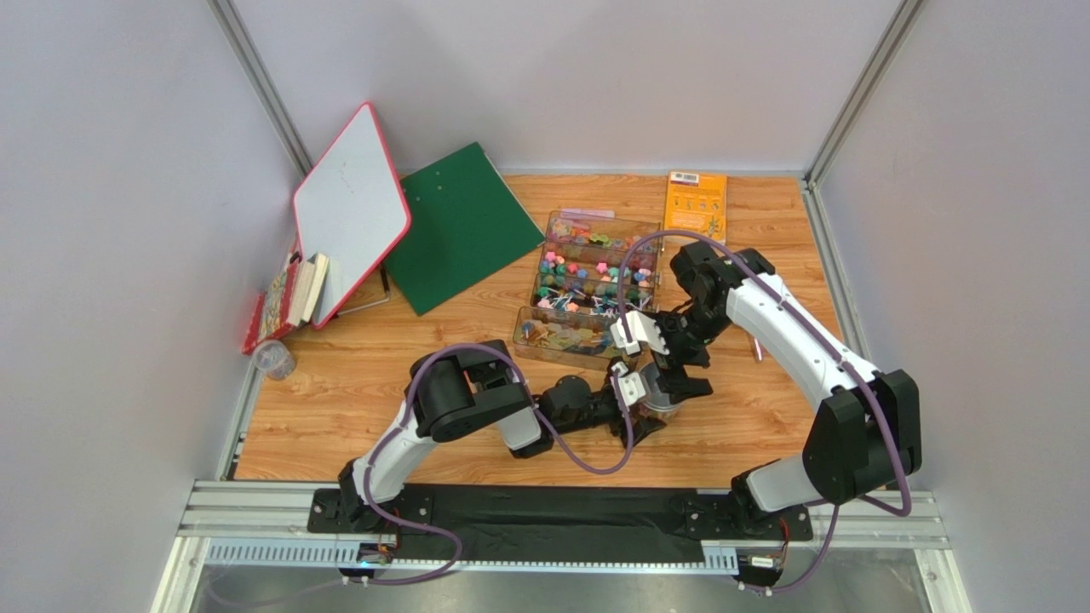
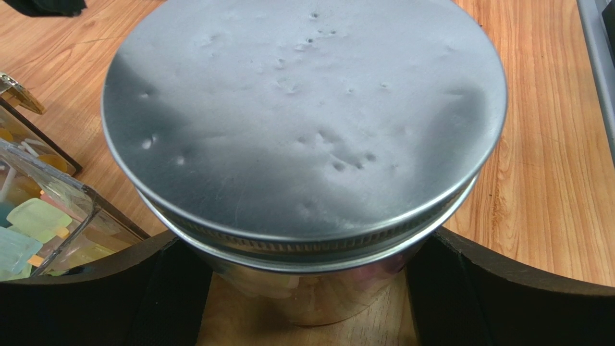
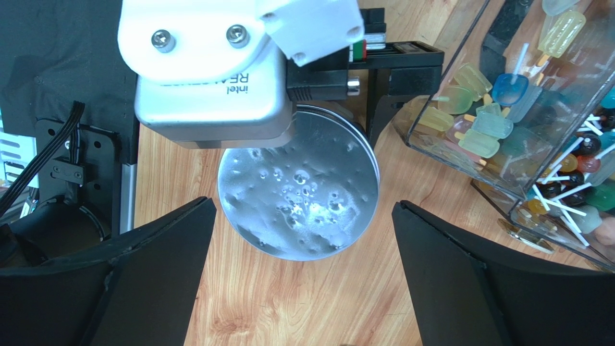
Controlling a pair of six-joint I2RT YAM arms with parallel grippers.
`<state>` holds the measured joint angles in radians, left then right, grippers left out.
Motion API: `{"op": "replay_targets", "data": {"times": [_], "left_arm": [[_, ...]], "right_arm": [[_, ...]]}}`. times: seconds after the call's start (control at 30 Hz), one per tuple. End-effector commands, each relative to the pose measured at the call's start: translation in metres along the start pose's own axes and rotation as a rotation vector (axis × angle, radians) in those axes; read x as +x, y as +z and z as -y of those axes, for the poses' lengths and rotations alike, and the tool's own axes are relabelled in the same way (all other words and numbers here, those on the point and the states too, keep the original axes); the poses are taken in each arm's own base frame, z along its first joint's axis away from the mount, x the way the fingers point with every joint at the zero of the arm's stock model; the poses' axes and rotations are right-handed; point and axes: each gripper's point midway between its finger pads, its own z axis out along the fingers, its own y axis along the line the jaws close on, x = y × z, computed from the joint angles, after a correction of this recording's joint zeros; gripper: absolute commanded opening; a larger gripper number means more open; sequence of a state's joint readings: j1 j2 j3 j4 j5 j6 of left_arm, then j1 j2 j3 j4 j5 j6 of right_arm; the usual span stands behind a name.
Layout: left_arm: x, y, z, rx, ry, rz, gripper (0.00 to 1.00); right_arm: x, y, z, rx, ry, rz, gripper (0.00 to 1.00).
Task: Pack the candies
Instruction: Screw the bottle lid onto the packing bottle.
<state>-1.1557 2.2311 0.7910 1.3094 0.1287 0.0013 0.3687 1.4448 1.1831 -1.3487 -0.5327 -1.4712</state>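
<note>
Left fingers (image 2: 108, 288) clamped on the jar (image 2: 310, 303), bracing it on the bench (image 3: 303, 303). Right fingers (image 3: 130, 267) spread wide over its lid (image 3: 299, 191), I'd say to unscrew it. Candies (image 3: 498, 122) sit in the clear box (image 1: 595, 275), upper right of the right-wrist frame.

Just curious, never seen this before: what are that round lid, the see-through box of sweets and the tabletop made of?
The lid on the jar looks like thin metal: dull silver sheen, small dents, a ribbed rim. The box looks like clear hard plastic, glossy, with sweets showing through its walls; glass can't be ruled out. The tabletop shows orange-brown wood grain, smooth, possibly a laminate.
</note>
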Motion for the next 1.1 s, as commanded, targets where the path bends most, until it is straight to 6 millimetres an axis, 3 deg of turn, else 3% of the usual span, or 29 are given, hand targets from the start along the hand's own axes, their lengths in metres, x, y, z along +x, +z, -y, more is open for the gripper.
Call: {"op": "replay_targets", "data": {"times": [0.0, 0.47, 0.7, 1.07], "left_arm": [[0.134, -0.059, -0.005, -0.028, 0.037, -0.473, 0.00], [0.140, -0.059, -0.014, -0.060, 0.006, -0.492, 0.00], [0.144, -0.062, -0.024, -0.091, -0.019, -0.503, 0.00], [0.150, -0.063, -0.024, -0.090, -0.055, -0.517, 0.00]], "right_arm": [[0.002, -0.005, -0.068, -0.237, 0.112, -0.013, 1.00], [0.013, 0.001, -0.076, -0.256, 0.152, -0.051, 1.00], [0.026, 0.001, -0.097, -0.241, 0.154, -0.100, 1.00], [0.040, 0.002, -0.122, -0.237, 0.196, -0.157, 1.00]]}}
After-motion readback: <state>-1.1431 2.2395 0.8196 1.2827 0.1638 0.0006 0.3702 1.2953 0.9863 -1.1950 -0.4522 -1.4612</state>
